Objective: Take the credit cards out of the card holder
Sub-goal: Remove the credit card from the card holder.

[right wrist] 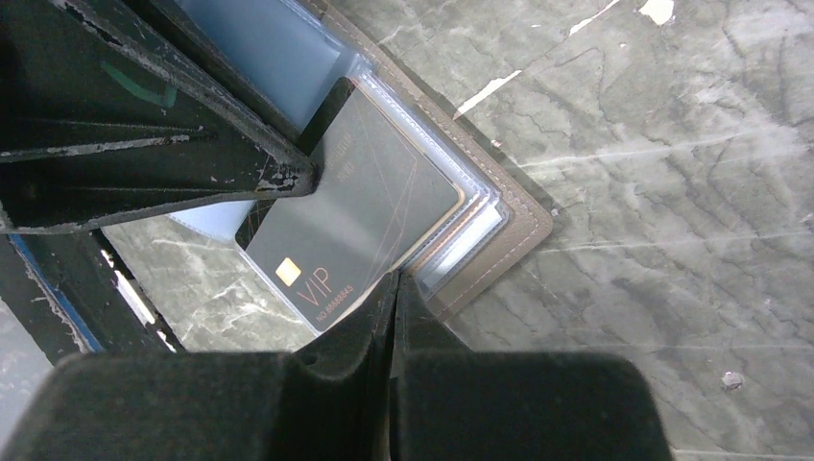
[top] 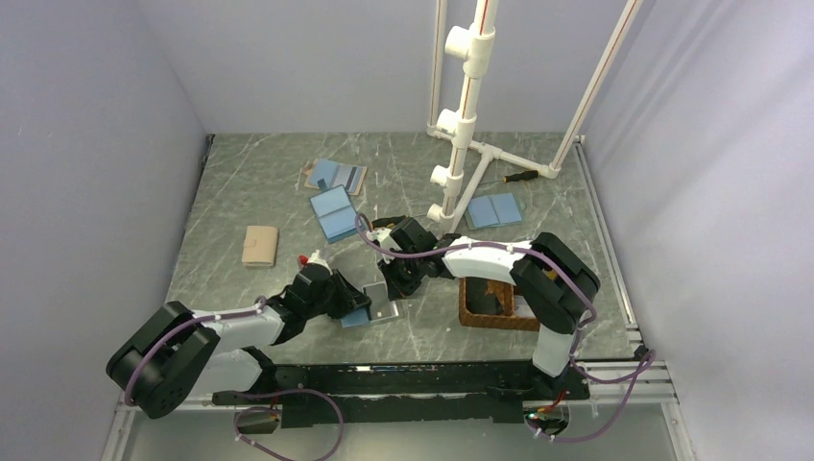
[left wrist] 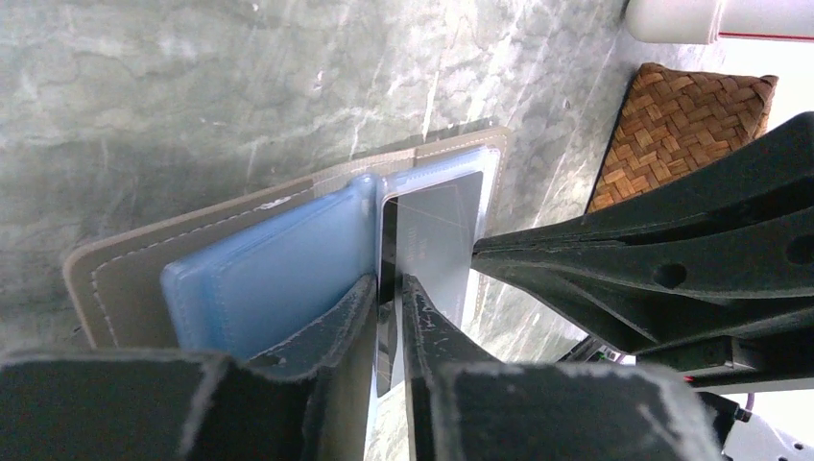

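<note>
The card holder [left wrist: 125, 279] lies open on the marble table, tan outside with a light blue leaf [left wrist: 269, 279] and clear sleeves. A dark grey credit card [right wrist: 355, 221] marked VIP sticks partly out of a sleeve. My left gripper [left wrist: 389, 298] is closing on that card's edge, the thin card between its fingers. My right gripper [right wrist: 394, 283] is shut, and its tip rests at the holder's sleeve edge [right wrist: 461, 240] beside the card. In the top view the left gripper [top: 357, 305] and the right gripper [top: 395, 293] meet over the holder [top: 355, 319] near the front middle.
A brown wicker tray [top: 480, 315] sits just right of the holder, under the right arm. Other open blue holders [top: 333, 213] [top: 494, 209] [top: 336, 176] and a closed tan one [top: 259, 245] lie farther back. A white pipe frame [top: 466, 125] stands at the back.
</note>
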Controlling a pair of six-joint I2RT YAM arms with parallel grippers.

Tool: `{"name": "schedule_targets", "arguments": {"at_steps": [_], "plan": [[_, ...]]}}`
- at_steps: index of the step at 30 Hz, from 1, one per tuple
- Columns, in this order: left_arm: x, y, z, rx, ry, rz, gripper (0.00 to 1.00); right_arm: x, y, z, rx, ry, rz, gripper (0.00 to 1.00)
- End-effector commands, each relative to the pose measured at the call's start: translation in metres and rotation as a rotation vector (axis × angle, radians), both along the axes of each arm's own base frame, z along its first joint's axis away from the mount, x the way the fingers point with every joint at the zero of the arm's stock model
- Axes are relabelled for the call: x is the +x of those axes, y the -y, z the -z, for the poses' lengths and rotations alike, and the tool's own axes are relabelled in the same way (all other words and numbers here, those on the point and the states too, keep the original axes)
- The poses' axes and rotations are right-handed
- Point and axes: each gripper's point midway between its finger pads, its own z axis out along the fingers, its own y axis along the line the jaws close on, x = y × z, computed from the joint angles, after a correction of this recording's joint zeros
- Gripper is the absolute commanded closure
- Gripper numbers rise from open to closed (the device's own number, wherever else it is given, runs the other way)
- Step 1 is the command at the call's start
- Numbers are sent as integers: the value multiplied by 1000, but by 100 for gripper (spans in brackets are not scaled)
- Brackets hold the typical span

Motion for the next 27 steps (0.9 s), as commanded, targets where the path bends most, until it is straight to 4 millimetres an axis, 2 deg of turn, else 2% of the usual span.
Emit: {"name": "schedule_targets", "arguments": {"at_steps": [1,4,5,11,19,27], "plan": [[-5,3,0,-22,-5,7,84,-12,-15,5,21,-35,-41,100],[-5,1,-3,-23,6,3,99,-11,-14,7,15,-31,-39,100],[-6,1,-5,-26,13,6,100,-10,-14,8,12,-30,-39,100],[-10,-4,-16,-36,81,27,100,-6,-11,10,-9,-15,-30,100],[-17,-10,-37,-75,237,72,100,-1,-12,-2,24,-4,-39,100],[-23,-17,-43,-53,268,84,100,3,-13,-14,53,14,-54,100]]}}
